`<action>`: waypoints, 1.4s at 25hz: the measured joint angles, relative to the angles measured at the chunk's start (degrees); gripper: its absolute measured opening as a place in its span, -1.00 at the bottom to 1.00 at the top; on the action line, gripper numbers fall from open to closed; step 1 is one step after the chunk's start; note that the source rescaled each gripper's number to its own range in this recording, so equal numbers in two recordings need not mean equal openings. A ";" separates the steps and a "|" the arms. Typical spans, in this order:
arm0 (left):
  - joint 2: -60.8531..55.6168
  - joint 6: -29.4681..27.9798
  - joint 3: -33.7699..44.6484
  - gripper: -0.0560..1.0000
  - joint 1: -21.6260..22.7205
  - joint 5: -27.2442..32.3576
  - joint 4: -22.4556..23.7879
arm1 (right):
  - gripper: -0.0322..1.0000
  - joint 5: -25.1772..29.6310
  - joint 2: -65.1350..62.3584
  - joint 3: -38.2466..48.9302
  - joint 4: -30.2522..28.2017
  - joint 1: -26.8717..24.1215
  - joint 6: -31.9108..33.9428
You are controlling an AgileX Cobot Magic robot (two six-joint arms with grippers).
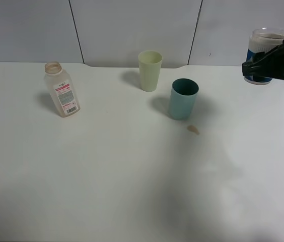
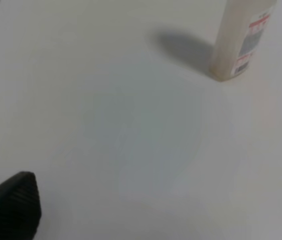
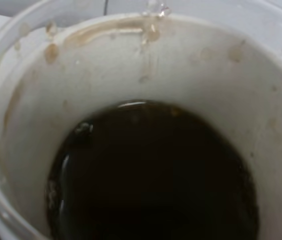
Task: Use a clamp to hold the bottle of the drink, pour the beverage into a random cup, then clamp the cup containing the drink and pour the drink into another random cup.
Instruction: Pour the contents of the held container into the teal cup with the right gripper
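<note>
table (image 1: 132, 191) white | right clamp (image 1: 257, 66) closed around blue-sleeved cup (image 1: 265, 40), brown beverage (image 3: 151, 170) pooled inside | left gripper (image 2: 153, 205) jaws wide apart, holding nothing; bottle (image 1: 61, 91) upright ahead of it, apart | teal cup (image 1: 183, 99) and pale green cup (image 1: 149, 70) well apart from right clamp, on its bottle side | brown drop (image 1: 193, 129) beside teal cup

Upright bottle (image 1: 61, 89), blue-sleeved cup (image 1: 270, 38) holding brown beverage (image 3: 151, 175)

White table (image 1: 107, 191) fills the frame below a grey panelled wall (image 1: 132, 30). Pale green cup (image 1: 149, 70) stands upright at upper centre. Teal cup (image 1: 183, 99) stands upright lower right of it, apart. Small brown stain (image 1: 193, 129) lies just below the teal cup.
</note>
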 joint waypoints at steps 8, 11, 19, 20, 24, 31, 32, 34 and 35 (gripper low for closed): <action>0.00 0.00 0.00 1.00 0.00 0.00 0.00 | -0.94 1.35 3.69 -2.05 -15.94 2.14 7.55; 0.00 0.00 0.00 1.00 0.00 0.00 0.00 | -0.94 4.34 5.44 -3.68 -27.37 5.26 17.84; 0.00 0.00 0.00 1.00 0.00 0.00 0.00 | -0.94 14.03 7.89 -4.99 -41.88 13.11 34.04; 0.00 0.00 0.00 1.00 0.00 0.00 0.00 | -0.94 14.41 8.15 -4.99 -41.88 13.63 33.61; 0.00 0.00 0.00 1.00 0.00 0.00 0.00 | -0.94 14.86 8.67 -4.99 -41.88 15.13 32.46; 0.00 0.00 0.00 1.00 0.00 0.00 0.00 | -0.94 18.85 8.78 -4.99 -41.88 19.24 30.65; 0.00 0.00 0.00 1.00 0.00 0.00 0.00 | -0.94 19.72 8.78 -4.99 -41.88 19.85 30.65; 0.00 0.00 0.00 1.00 0.00 0.00 0.00 | -0.94 21.86 8.78 -4.99 -41.88 21.05 30.60; 0.00 0.00 0.00 1.00 0.00 0.00 0.00 | -0.94 22.81 8.78 -4.99 -41.88 21.51 30.60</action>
